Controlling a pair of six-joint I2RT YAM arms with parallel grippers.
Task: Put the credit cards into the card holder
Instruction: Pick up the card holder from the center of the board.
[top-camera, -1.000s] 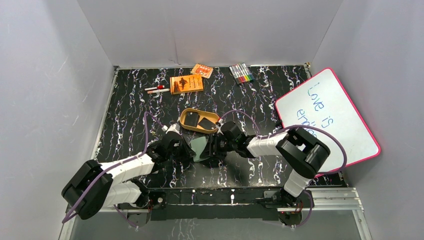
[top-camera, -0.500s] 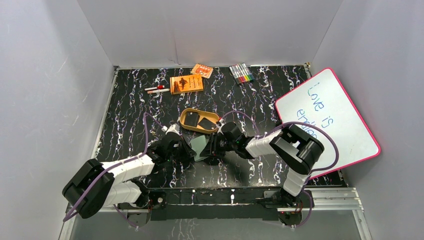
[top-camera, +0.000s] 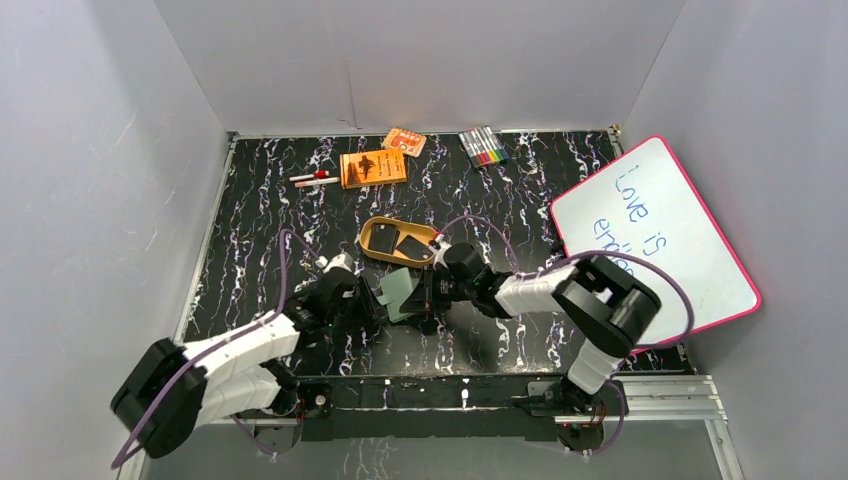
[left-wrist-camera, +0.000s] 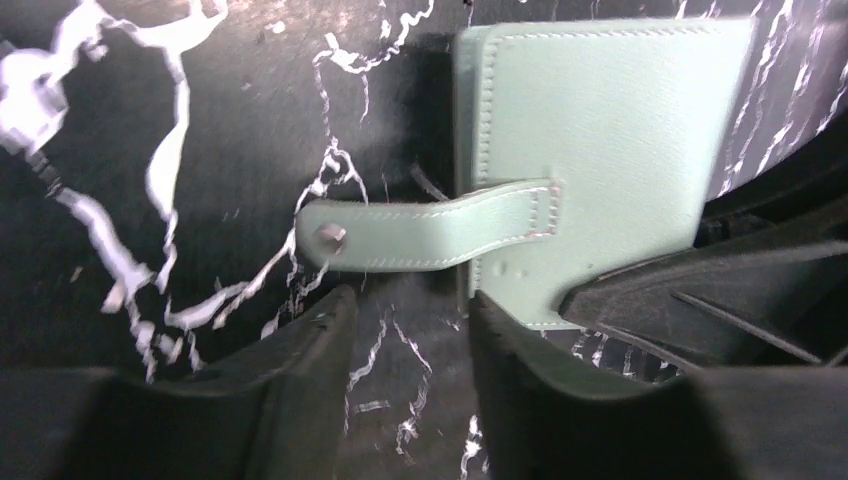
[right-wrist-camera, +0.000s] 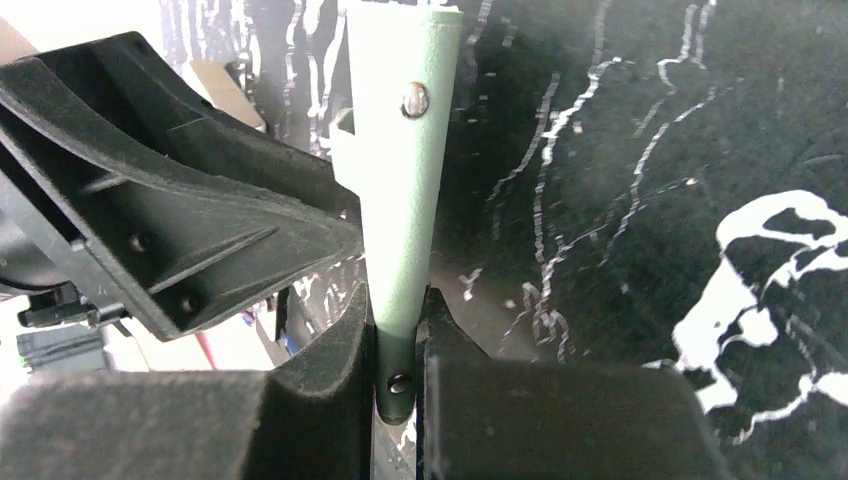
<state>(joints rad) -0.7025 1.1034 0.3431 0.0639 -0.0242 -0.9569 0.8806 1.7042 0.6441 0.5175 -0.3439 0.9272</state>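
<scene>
Evidently the right claw (right-wrist-camera: 398, 330) is clamped on the green card holder (left-wrist-camera: 600, 140) to steady it. The left claw (left-wrist-camera: 410, 330), its fingers apart, sits just short of the strap (left-wrist-camera: 430, 235), probably having just pulled it open. Just beyond both claws, the credit cards (top-camera: 410, 246) lie in a yellow tray (top-camera: 365, 243), not yet in the holder.

Left arm (top-camera: 245, 342): white shell links, black joint housings, chunky black elbow block. Right arm (top-camera: 527, 290): same white-and-black build. A purple cable (top-camera: 283, 268) runs along each arm. Base mounts (top-camera: 305, 400) black.

Left gripper (left-wrist-camera: 410, 300): matte black fingers (left-wrist-camera: 290, 390), rounded edges. Its outer face is ribbed, with small screws (right-wrist-camera: 135, 242).

Right gripper (right-wrist-camera: 398, 300): black fingers (right-wrist-camera: 320, 400), finely grained, with the card holder's dark snap button (right-wrist-camera: 400, 383) between them.
</scene>
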